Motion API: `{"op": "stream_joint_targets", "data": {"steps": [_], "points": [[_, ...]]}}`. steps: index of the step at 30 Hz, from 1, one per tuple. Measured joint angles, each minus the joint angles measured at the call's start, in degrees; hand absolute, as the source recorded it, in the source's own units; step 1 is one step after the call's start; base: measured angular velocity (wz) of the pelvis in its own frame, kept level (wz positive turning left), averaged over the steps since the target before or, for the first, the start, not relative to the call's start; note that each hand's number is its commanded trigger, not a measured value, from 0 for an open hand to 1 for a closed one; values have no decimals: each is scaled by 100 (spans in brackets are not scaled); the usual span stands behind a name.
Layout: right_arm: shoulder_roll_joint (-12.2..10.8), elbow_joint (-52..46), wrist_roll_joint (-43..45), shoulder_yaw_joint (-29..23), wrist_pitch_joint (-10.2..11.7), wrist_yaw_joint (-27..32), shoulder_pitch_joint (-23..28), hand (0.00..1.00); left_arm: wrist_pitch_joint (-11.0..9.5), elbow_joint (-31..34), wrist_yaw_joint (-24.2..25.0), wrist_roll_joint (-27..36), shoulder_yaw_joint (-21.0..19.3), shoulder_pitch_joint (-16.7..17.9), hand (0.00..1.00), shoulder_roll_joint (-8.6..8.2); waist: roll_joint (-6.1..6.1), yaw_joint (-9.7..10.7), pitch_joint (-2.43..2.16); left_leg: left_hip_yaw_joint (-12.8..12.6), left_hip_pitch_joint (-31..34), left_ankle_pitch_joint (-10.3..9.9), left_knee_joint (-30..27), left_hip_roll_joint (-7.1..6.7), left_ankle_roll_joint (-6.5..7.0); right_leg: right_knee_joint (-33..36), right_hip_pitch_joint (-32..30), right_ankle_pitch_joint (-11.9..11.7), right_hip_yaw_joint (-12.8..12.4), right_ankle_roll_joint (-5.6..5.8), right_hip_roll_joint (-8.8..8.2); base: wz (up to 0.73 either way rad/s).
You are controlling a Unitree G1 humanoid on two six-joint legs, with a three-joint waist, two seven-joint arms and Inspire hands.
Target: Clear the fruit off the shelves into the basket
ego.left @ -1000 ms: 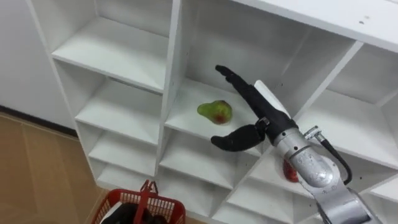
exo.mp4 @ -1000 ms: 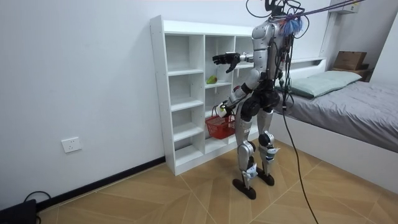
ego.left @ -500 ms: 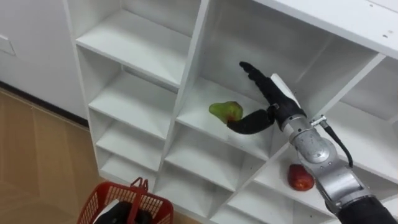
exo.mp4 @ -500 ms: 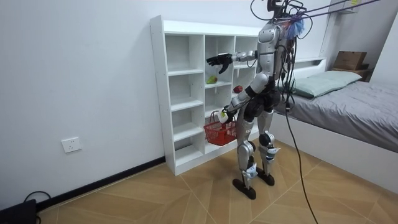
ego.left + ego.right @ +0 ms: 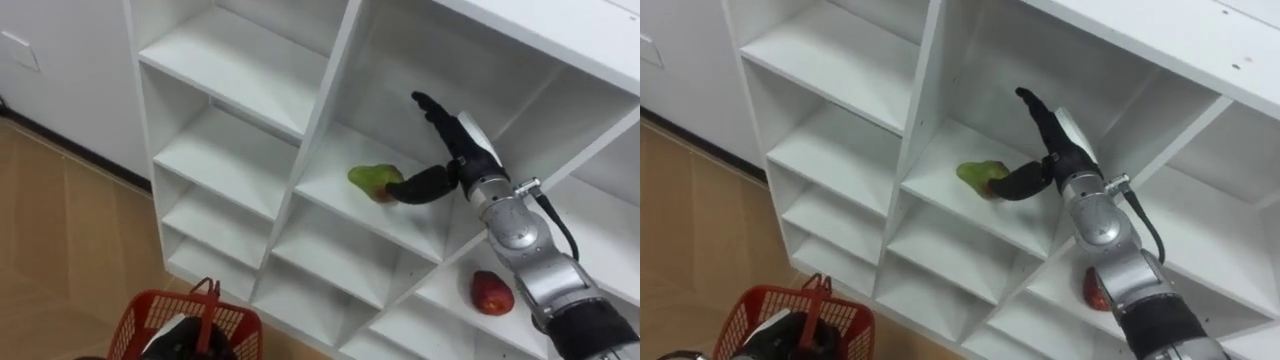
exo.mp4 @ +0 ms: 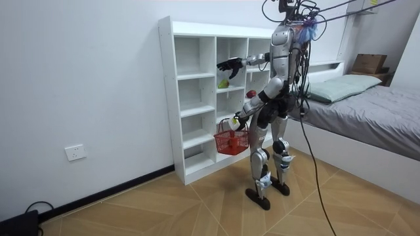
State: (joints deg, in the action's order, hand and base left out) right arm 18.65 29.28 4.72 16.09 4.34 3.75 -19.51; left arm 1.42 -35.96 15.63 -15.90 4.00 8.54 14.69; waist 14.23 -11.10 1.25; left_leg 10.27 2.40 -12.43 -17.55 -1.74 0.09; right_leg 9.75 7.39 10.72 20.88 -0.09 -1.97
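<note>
Standing close before a tall white closet of open cubby shelves (image 5: 240, 62), the robot faces its middle column. L hand (image 6: 237, 120) hangs low w/ a red mesh shopping basket (image 5: 190, 322), fingers round its handle. R hand (image 5: 455, 158) is inside a top-row compartment, spread wide: fingers straight, pointing up and back, thumb curved forward, tip touching or just beside a green pear with a red blush (image 5: 370, 180) on the shelf board. Nothing gripped yet. A round red apple (image 5: 490, 292) sits one compartment lower, to the right. To grasp well, prob. bring fingers down over the pear's far side, close against the thumb, w/o nudging it deeper. Pear seems to lie on its side, long axis approx. side to side; stem end can't be told.
</note>
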Motion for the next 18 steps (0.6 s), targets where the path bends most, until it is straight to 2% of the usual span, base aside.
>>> {"op": "stream_joint_targets", "data": {"steps": [4, 8, 12, 17, 18], "points": [[23, 4, 3, 0, -31, 0, -19, 0, 59, 2, 34, 2, 56, -44, 100, -7, -5, 3, 4, 9, 108, 0, -41, 2, 0, 2, -76, 0, -11, 0, 4, 1], [76, 299, 0, 8, -71, -2, -64, 0, 76, 1, 89, 5, 66, -166, 100, -21, -59, -26, 43, 34, 243, -1, -119, -14, -1, 4, -167, -1, 11, -1, 5, 4], [77, 462, 6, 23, -64, 4, -129, 0, 82, -6, 78, 7, 74, -217, 100, -36, -104, -23, 43, 114, 415, 19, -155, -34, -10, 11, -307, -2, 60, -3, 5, 7], [76, 1052, 15, 64, -57, 50, -358, 0, 72, -343, -2, 20, 341, -470, 100, -28, -212, -47, 40, 139, 615, 100, -129, -67, 7, 114, -546, -2, 114, -3, -46, 8], [75, 1124, 20, 68, -58, 51, -419, 0, 73, -401, -10, 21, 367, -516, 100, -30, -227, -43, 50, 139, 643, 117, -120, -76, 10, 114, -576, -2, 118, -3, -56, 0]]}}
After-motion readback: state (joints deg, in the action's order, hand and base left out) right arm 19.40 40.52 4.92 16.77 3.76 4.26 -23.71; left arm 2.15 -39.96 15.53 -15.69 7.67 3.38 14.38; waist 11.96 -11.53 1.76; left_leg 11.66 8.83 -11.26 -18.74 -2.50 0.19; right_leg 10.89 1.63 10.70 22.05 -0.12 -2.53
